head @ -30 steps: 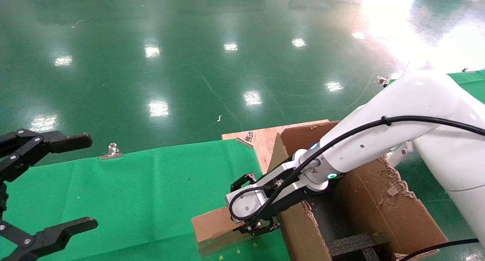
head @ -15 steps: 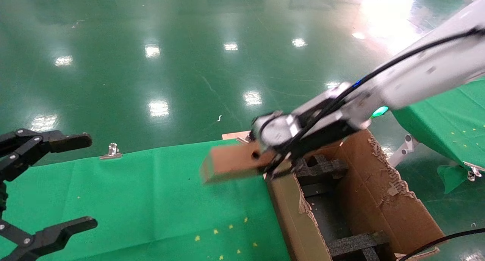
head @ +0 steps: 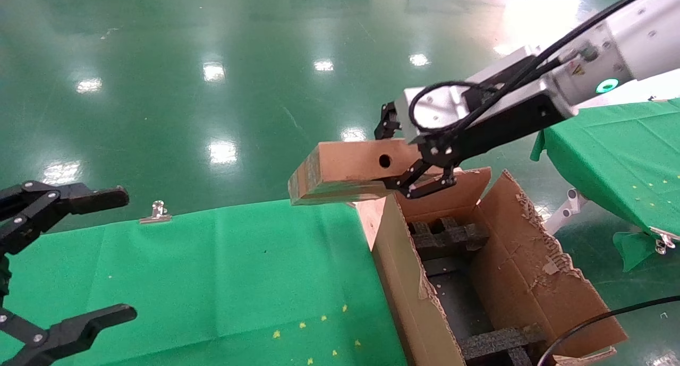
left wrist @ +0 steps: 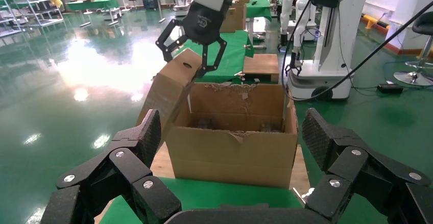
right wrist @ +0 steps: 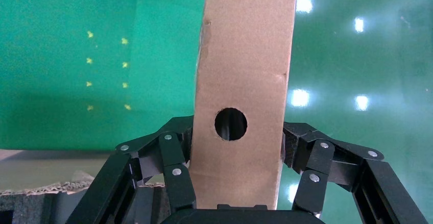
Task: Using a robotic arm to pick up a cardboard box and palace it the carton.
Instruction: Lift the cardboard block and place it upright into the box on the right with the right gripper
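Observation:
My right gripper [head: 411, 161] is shut on the cardboard box [head: 345, 170], a small flat brown box with a round hole in one face. It holds the box in the air above the far left corner of the carton [head: 531, 260]. The right wrist view shows the cardboard box [right wrist: 242, 81] clamped between both fingers [right wrist: 176, 168]. The carton is large, with torn flaps and black foam inserts [head: 449, 233] inside. In the left wrist view the carton [left wrist: 232, 137] stands ahead, with the right gripper [left wrist: 196, 55] and cardboard box [left wrist: 166, 89] above it. My left gripper [head: 79, 260] hangs open at the far left.
A green cloth [head: 212, 281] covers the table left of the carton, held by metal clips [head: 156, 212]. A second green-covered table [head: 621, 153] stands at the right. The glossy green floor [head: 265, 90] lies beyond. A black cable [head: 600, 323] runs by the carton's near right corner.
My right gripper has lifted the cardboard box off the green cloth, carrying it up and away to a spot above the carton's far left corner. The left gripper has not moved.

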Controlling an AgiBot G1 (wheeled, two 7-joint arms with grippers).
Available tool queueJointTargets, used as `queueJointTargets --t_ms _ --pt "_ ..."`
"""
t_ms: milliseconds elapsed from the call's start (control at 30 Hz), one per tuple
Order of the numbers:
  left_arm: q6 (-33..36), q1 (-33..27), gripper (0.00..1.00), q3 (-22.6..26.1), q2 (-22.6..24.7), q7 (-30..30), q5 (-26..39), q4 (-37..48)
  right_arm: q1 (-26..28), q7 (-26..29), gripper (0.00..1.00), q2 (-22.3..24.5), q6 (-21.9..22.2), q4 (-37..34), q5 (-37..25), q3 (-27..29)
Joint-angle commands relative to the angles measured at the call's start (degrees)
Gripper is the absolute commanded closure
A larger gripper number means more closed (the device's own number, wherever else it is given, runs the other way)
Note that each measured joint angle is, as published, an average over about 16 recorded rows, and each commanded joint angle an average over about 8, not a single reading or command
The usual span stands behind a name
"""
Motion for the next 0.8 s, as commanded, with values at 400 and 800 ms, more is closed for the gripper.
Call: queueJointTargets --t_ms 400,800 --pt "0.0 0.0 0.00 0.0 0.0 0.0 0.0 0.0 7.1 -2.0 1.00 4.6 0.4 -4.9 3.2 -8.5" --pt "0.0 0.0 0.00 0.0 0.0 0.0 0.0 0.0 10.4 -1.4 1.00 13.1 1.1 -8.8 -1.3 -14.3"
